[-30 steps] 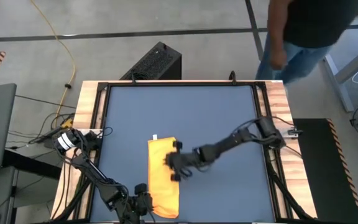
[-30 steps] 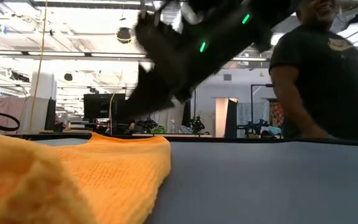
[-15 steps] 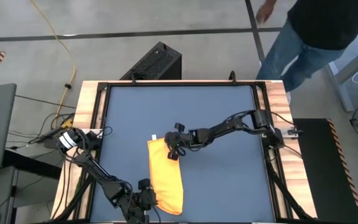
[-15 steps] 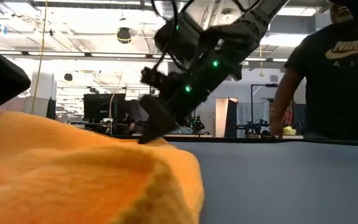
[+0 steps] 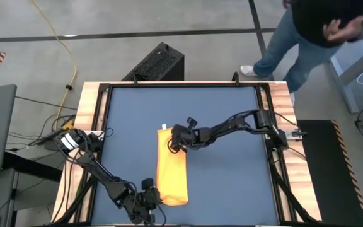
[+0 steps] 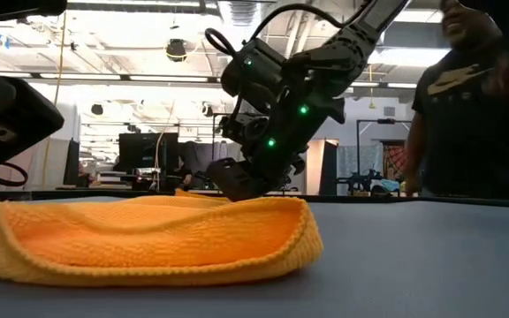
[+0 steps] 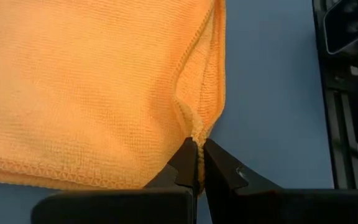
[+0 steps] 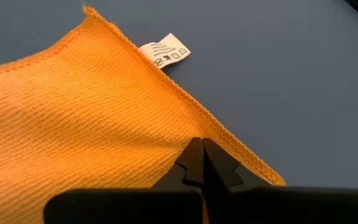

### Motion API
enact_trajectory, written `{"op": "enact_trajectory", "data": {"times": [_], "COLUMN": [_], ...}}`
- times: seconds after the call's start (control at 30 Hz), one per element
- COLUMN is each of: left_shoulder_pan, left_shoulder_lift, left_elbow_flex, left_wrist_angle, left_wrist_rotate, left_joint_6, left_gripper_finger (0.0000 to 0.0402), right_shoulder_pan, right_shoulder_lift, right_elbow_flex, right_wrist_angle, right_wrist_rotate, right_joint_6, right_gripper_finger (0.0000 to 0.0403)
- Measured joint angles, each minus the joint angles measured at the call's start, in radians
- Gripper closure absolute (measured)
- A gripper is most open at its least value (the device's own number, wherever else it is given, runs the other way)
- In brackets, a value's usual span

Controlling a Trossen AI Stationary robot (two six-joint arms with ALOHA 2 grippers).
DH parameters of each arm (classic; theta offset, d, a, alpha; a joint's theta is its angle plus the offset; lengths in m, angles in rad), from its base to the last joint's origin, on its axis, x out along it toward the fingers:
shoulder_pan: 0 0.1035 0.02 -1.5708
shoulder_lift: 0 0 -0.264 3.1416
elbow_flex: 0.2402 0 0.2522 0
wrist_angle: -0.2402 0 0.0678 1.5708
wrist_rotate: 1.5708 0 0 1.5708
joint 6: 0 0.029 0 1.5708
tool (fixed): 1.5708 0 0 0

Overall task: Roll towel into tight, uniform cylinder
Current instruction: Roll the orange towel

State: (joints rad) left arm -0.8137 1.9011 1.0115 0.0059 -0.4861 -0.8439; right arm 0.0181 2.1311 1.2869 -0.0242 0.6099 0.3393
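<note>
You had the towel (image 5: pixel 172 170) folded lengthwise at lower centre of the desk (image 5: pixel 232 183). Your left hand (image 5: pixel 149 199) was clamped on its lower corner, your right hand (image 5: pixel 178 140) pinched its upper edge. To roll tight, you needed equal tension, edges kept aligned.

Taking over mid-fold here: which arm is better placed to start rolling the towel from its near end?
Probably the left. Its claw is shut on the towel at the near end by the table's front edge. The right claw is shut on the far end, near the white tag, so it suits anchoring.
</note>
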Motion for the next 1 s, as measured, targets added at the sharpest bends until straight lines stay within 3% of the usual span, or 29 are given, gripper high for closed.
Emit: {"op": "enact_trajectory", "data": {"times": [0.2,0.43,0.53,0.67,0.83,1.0], "left_shoulder_pan": [0.018,0.025,0.025,0.025,0.025,0.025], "left_shoulder_lift": [0.0,0.0,0.0,0.0,0.0,0.0], "left_elbow_flex": [0.0,0.0,0.0,0.0,0.0,0.0], "left_wrist_angle": [0.0,-0.007,-0.001,0.012,0.012,0.011], "left_wrist_rotate": [0.003,0.005,0.006,0.006,0.017,0.019], "left_joint_6": [0.03,0.055,0.072,0.101,0.126,0.126], "left_gripper_finger": [0.0401,0.0401,0.0401,0.0401,0.0401,0.0401], "right_shoulder_pan": [0.019,0.113,0.197,0.377,0.603,0.75], "right_shoulder_lift": [-0.046,-0.243,-0.305,-0.332,-0.276,-0.172], "right_elbow_flex": [-0.002,0.0,0.0,0.0,0.0,0.0], "right_wrist_angle": [-0.025,-0.184,-0.247,-0.273,-0.26,-0.171], "right_wrist_rotate": [-0.08,-0.181,-0.262,-0.292,-0.221,0.0], "right_joint_6": [-0.076,-0.077,-0.051,-0.052,-0.122,-0.188], "right_gripper_finger": [0.0377,0.0351,0.0341,0.0335,0.0335,0.0329]}}
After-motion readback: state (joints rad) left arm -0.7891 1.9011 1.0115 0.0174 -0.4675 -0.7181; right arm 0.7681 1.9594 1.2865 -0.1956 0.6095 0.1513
